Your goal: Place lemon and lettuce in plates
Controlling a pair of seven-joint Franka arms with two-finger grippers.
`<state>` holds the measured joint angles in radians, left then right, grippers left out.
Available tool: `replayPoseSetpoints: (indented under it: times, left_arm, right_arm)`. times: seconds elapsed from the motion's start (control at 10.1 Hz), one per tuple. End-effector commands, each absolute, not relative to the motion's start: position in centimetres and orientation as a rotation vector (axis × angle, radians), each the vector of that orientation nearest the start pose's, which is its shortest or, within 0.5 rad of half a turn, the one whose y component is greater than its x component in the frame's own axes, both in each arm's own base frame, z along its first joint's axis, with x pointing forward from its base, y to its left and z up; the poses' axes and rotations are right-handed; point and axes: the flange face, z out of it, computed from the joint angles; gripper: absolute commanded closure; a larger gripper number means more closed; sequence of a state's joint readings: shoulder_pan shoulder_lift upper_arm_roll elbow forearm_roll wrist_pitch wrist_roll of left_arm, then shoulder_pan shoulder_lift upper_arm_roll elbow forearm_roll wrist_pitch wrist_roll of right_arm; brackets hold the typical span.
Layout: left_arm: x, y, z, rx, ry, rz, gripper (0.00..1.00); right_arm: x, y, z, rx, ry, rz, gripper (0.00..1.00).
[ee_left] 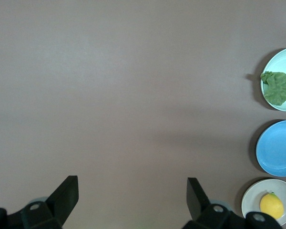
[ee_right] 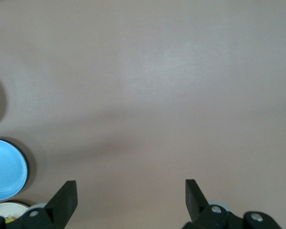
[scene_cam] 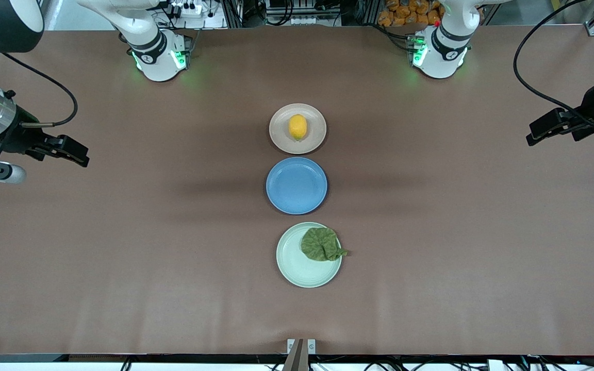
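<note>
We find no text, label, brand, number or sign that can be read anywhere in these views; the small marks on the arm bases are too tiny to make out.

High front camera faces the arms; wrist cameras seemingly share its blue plate [scene_cam: 296, 185].

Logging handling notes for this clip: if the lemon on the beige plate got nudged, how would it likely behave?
The lemon is a rounded oval lying loose on the shallow beige plate, so a sideways nudge would probably roll it. The plate's low rim may not stop it. Its dimpled skin should give some grip, and it looks firm, not floppy.
</note>
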<state>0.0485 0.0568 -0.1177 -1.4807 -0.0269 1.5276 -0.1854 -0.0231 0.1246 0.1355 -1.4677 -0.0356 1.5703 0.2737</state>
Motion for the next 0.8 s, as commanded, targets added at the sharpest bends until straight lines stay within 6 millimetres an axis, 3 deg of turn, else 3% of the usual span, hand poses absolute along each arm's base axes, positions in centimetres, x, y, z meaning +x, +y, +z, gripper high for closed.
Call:
replayPoseSetpoints:
  times: [0.0, 0.3, 0.7]
  left_arm:
    - [55.9, -4.3, 62.5, -3.181, -0.157, -0.009, 0.00]
    - [55.6, -5.0, 62.2, -3.181, -0.141, -0.045, 0.00]
    - [54.1, -5.1, 64.7, -3.182, -0.129, -0.096, 0.00]
  right_arm:
    - [57.7, 5.7, 60.8, -3.130, 0.282, 0.001, 0.00]
    - [57.7, 4.9, 60.8, -3.138, 0.268, 0.007, 0.00]
    - [57.7, 6.0, 60.8, -3.138, 0.232, 0.003, 0.00]
